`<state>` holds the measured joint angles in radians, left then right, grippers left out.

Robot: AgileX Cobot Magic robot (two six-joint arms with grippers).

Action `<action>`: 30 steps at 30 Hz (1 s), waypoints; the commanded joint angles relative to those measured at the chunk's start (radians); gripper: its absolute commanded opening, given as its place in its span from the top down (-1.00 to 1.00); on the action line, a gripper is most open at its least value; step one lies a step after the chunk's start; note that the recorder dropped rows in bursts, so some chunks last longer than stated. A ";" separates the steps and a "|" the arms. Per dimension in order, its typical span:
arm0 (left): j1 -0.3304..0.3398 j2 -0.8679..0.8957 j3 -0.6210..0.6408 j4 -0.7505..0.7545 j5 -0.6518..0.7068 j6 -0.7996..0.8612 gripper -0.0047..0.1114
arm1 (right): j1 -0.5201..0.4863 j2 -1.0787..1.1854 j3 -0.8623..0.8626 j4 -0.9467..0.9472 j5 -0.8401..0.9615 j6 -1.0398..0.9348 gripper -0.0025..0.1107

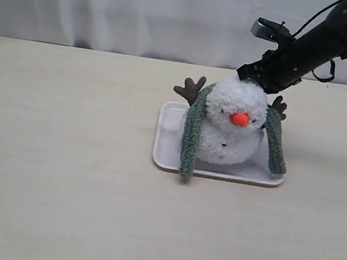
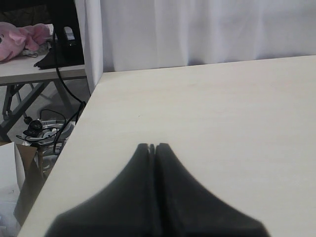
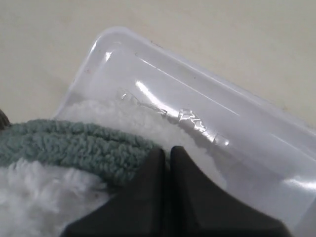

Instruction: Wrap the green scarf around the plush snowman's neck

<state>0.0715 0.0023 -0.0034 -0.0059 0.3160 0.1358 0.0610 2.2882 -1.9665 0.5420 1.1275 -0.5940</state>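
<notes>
The plush snowman (image 1: 232, 128) sits on a white tray (image 1: 166, 142), orange nose facing the camera. The green scarf (image 1: 191, 139) lies over the back of its head and neck, with one end hanging down each side to the tray. The neck crease itself is hidden by fluff. My right gripper (image 1: 253, 76) is shut just behind the top of the snowman's head. In the right wrist view its tips (image 3: 167, 149) rest against the scarf (image 3: 74, 143) and the white fur (image 3: 34, 197), with nothing visibly between them. My left gripper (image 2: 153, 146) is shut over bare table, outside the exterior view.
Brown twig arms (image 1: 191, 88) stick out behind the scarf. A white curtain (image 1: 145, 9) hangs behind the table. In the left wrist view the table edge (image 2: 74, 138) drops off to cables and a side table with a pink plush (image 2: 22, 37).
</notes>
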 commanded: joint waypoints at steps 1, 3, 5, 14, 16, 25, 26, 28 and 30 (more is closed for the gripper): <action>-0.003 -0.002 0.003 -0.003 -0.007 -0.002 0.92 | -0.003 -0.012 -0.003 -0.008 0.021 -0.007 0.88; -0.003 -0.002 0.003 -0.003 -0.007 -0.002 0.92 | -0.003 -0.026 -0.003 -0.008 0.021 -0.007 0.88; -0.003 -0.002 0.003 -0.003 -0.007 -0.002 0.92 | -0.003 -0.044 -0.003 -0.008 0.021 -0.013 0.88; -0.003 -0.002 0.003 -0.003 -0.007 -0.002 0.92 | -0.003 -0.146 -0.003 -0.008 0.052 -0.023 0.88; -0.003 -0.002 0.003 -0.003 -0.007 -0.002 0.92 | -0.003 -0.170 -0.003 -0.008 0.055 -0.027 0.88; -0.003 -0.002 0.003 -0.003 -0.007 -0.002 0.92 | 0.022 -0.282 -0.003 -0.011 0.091 -0.020 0.88; -0.003 -0.002 0.003 -0.003 -0.007 -0.002 0.92 | 0.030 -0.294 -0.003 -0.034 0.086 -0.012 0.88; -0.003 -0.002 0.003 -0.003 -0.007 -0.002 0.92 | 0.061 -0.333 0.015 -0.108 0.030 0.021 0.88; -0.003 -0.002 0.003 -0.003 -0.007 -0.002 0.92 | 0.101 -0.384 0.064 -0.194 -0.076 0.065 0.88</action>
<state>0.0715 0.0023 -0.0034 -0.0059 0.3160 0.1358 0.1177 1.9657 -1.9443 0.4444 1.1569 -0.5773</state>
